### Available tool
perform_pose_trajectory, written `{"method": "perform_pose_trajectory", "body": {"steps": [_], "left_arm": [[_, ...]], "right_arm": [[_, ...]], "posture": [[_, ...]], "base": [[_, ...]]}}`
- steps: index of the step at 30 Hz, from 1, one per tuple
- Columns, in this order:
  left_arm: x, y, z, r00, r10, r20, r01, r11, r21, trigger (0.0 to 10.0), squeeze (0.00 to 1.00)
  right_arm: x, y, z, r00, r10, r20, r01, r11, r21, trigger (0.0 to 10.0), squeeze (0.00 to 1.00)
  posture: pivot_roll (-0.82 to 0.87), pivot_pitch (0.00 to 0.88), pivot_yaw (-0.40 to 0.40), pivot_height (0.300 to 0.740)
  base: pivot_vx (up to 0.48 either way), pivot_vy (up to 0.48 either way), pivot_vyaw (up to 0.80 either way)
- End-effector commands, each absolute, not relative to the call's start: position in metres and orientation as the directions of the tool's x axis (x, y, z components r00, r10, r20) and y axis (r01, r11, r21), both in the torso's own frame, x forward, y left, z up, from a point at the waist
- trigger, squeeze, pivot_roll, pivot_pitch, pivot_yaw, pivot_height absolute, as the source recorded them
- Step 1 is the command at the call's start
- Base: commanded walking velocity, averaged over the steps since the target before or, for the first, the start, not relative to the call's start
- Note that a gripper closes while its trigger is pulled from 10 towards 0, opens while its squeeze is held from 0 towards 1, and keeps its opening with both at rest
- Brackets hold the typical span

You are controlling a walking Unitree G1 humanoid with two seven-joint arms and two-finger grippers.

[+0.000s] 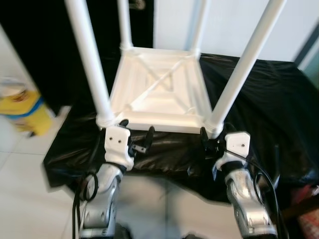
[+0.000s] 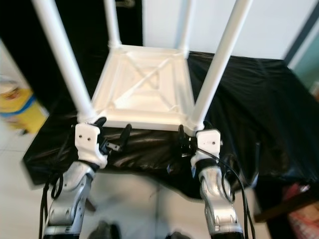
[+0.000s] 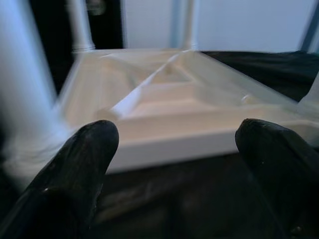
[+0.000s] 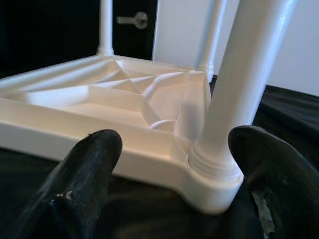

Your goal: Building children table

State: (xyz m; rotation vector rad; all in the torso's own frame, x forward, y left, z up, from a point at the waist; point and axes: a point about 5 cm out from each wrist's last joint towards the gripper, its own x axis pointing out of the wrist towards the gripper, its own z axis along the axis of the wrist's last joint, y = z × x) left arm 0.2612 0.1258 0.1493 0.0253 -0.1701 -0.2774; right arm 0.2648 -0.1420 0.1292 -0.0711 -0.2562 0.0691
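Note:
A white plastic children's table (image 1: 158,89) lies upside down on a black cloth, its round legs pointing up. My left gripper (image 1: 136,134) is open just short of the tabletop's near edge, beside the near left leg (image 1: 89,64). My right gripper (image 1: 215,137) is open at the near right corner, and the near right leg (image 4: 244,94) stands between its fingers without clear contact. In the left wrist view, the tabletop's rim (image 3: 189,142) lies ahead of the open fingertips (image 3: 84,149).
The black cloth (image 1: 269,99) covers a low surface whose front edge runs just before my arms. A yellow and blue container (image 1: 22,107) stands on the pale floor to the left. A dark door and a white wall lie behind.

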Motion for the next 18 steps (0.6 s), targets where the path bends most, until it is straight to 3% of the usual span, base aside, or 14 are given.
{"method": "perform_pose_trajectory", "body": {"steps": [1, 18], "left_arm": [[0.2633, 0.1177, 0.1556, 0.952, -0.232, 0.199, 0.24, 0.971, -0.014, 10.0, 0.0], [0.2614, 0.1206, 0.1616, 0.948, -0.23, 0.219, 0.241, 0.97, -0.027, 10.0, 0.0]], "right_arm": [[0.2639, -0.1464, 0.1288, 0.968, 0.056, 0.245, -0.038, 0.996, -0.079, 10.0, 0.0], [0.2627, -0.1462, 0.129, 0.968, 0.061, 0.242, -0.041, 0.995, -0.086, 10.0, 0.0]], "posture": [[0.04, 0.059, -0.059, 0.74], [0.04, 0.059, -0.067, 0.74]], "base": [[0.0, 0.0, 0.0], [0.0, 0.0, 0.0]]}}
